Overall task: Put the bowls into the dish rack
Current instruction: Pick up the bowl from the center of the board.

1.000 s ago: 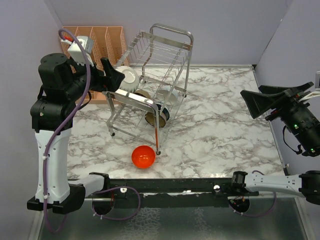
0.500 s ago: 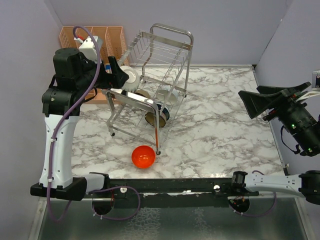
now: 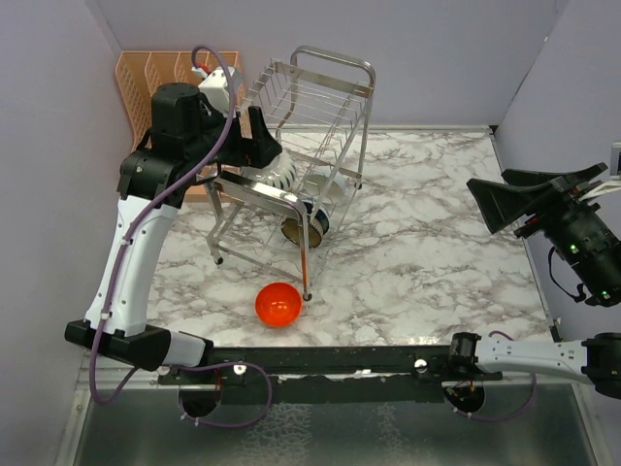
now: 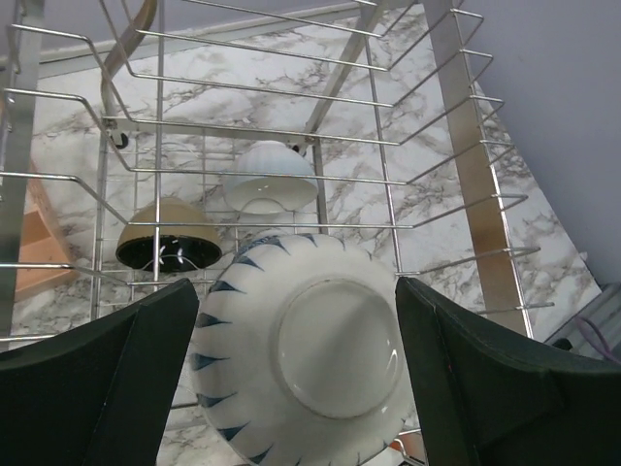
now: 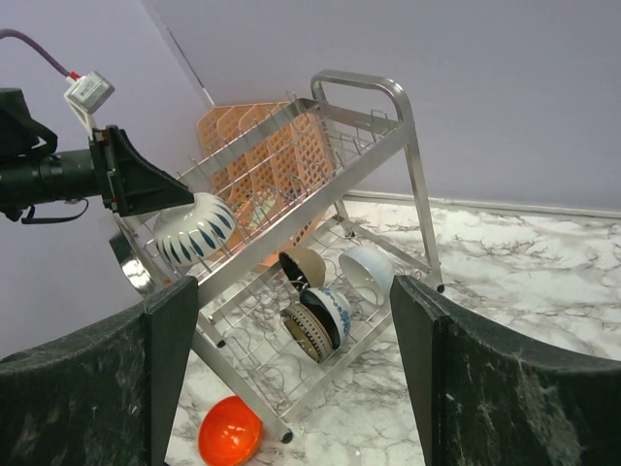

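Moving right, my left gripper (image 4: 296, 288) carries the grasped patterned bowl (image 4: 330, 361) onto the dish rack (image 3: 330, 50); right gripper (image 5: 293, 289) stays open.

Top camera overlooks the whole counter (image 3: 437, 243); left wrist looks closely down into the dish rack (image 5: 310, 209), right wrist faces it from afar.

the dish rack (image 3: 310, 102) is bright steel wire and tube, polished to a mirror shine. the bench (image 3: 437, 243) has a smooth white marble-look top with grey veins. the red-orange bowl (image 3: 278, 304) is highly glossy. the white bowl with blue pattern (image 4: 301, 349) looks like glazed ceramic with a soft sheen, and so does the plain white bowl (image 4: 270, 175). the organiser (image 3: 136, 78) is matt peach plastic. the fingers (image 4: 107, 388) of the left hand (image 4: 296, 286) are matt black plastic.
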Tool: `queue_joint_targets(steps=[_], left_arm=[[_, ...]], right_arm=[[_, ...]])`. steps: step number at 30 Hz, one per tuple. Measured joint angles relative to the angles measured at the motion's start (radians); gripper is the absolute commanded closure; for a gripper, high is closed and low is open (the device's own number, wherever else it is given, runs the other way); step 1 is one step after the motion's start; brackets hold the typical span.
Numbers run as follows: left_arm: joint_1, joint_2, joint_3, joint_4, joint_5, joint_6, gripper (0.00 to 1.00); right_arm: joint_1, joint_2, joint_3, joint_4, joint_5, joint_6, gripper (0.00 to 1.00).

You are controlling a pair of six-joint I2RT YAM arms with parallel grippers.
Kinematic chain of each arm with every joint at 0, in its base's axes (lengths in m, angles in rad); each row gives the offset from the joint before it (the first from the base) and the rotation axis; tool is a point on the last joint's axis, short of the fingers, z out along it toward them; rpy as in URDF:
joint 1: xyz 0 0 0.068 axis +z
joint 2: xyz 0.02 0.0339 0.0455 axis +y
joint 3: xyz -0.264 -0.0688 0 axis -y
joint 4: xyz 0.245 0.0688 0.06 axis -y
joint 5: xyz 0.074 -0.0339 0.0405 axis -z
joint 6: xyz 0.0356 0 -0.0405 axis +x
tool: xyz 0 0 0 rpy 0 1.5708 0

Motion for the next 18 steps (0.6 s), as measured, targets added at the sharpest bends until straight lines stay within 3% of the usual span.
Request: queue_joint_targets(steps=[2, 5, 18], left_arm=[[-0.002, 0.007, 0.011, -0.003, -0.027, 0.002, 0.12], [-0.002, 0.009, 0.048, -0.009, -0.067, 0.006, 0.01], [-0.002, -0.017, 0.223, -0.002, -0.116, 0.048, 0.01]], right_arm=[[0.002, -0.001, 0.000, 0.000, 0.000, 0.000, 0.20], [0.004, -0.003, 0.000, 0.000, 0.000, 0.000, 0.20], [0.004, 0.016, 0.001, -0.005, -0.008, 0.006, 0.20]])
